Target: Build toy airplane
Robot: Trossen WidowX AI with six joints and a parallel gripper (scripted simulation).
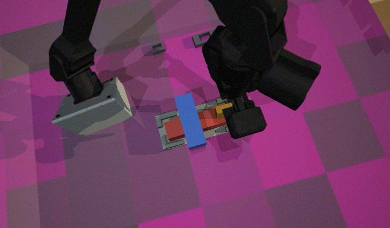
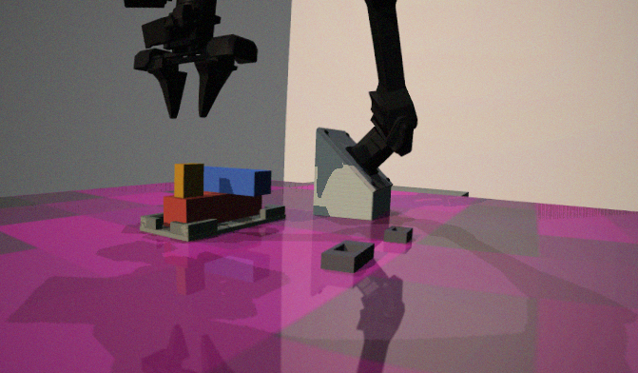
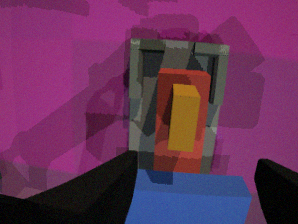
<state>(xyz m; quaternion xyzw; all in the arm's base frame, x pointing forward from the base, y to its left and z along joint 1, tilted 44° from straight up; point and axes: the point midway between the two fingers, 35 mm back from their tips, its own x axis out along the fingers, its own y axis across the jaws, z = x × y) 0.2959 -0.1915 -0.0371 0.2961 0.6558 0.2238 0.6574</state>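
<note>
The red fuselage lies flat in the grey cradle. The blue wing lies across the top of the fuselage, down on it. The yellow tail fin stands upright on the fuselage near its tail end, with no gap showing beneath it. Tabs and sockets are hidden. My gripper is open and empty, well above the fin and fuselage. In the top view the gripper's body covers the tail end.
Two small grey hollow holders, a larger one and a smaller one, stand beside the cradle. A grey slanted block with a black arm-like part on it stands beyond the fuselage's nose end.
</note>
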